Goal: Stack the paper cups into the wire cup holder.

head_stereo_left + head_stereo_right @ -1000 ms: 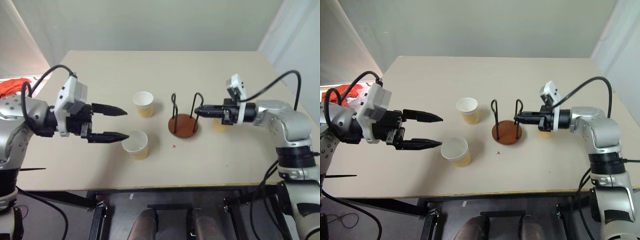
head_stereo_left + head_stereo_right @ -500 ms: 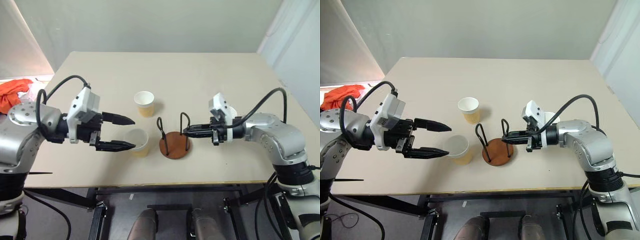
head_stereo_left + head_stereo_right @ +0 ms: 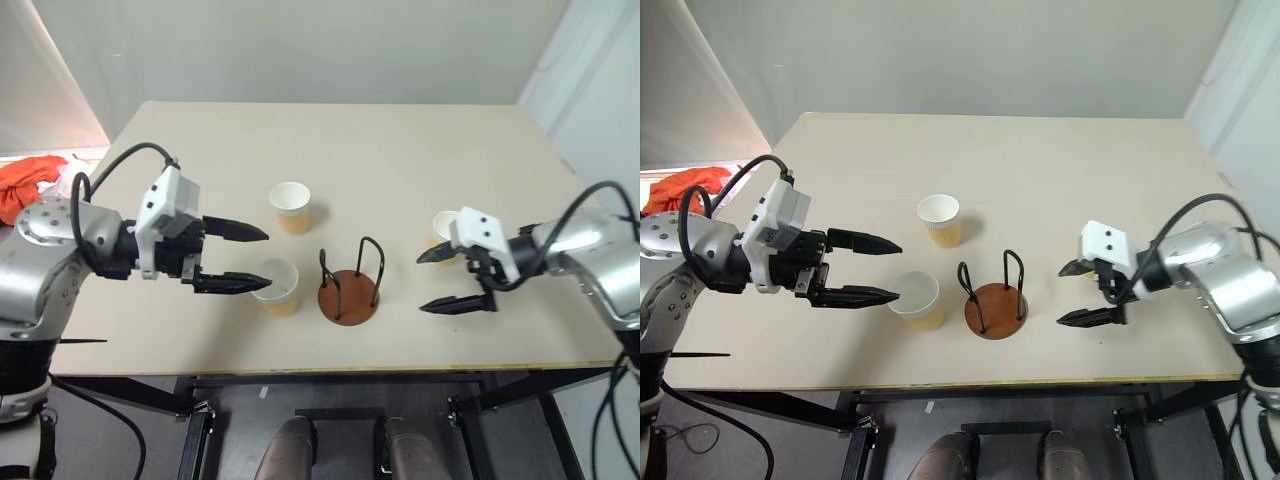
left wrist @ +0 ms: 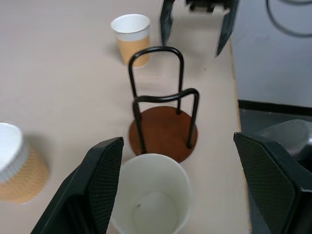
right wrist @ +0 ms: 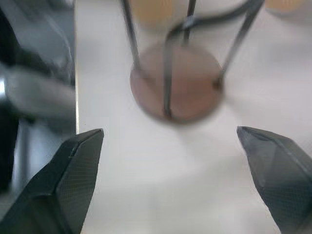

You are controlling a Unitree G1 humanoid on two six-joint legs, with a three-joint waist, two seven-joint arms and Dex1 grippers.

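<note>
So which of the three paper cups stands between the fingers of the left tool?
The cup nearest the table's front edge, just left of the wire cup holder. The open left tool straddles it. The other two stand apart: one farther back, one behind the right tool.

The two head views look forward and down from above the near edge of the pale beige rectangular table (image 3: 400,150), taking in its whole top and both arms from a little way off. The left wrist view looks low and close along its open black-fingered left gripper (image 4: 178,187) across the table, and the right wrist view looks steeply down between the spread fingers of the right gripper (image 5: 175,185). All share the round reddish-brown disc holder with two black wire loops (image 3: 348,297).
</note>
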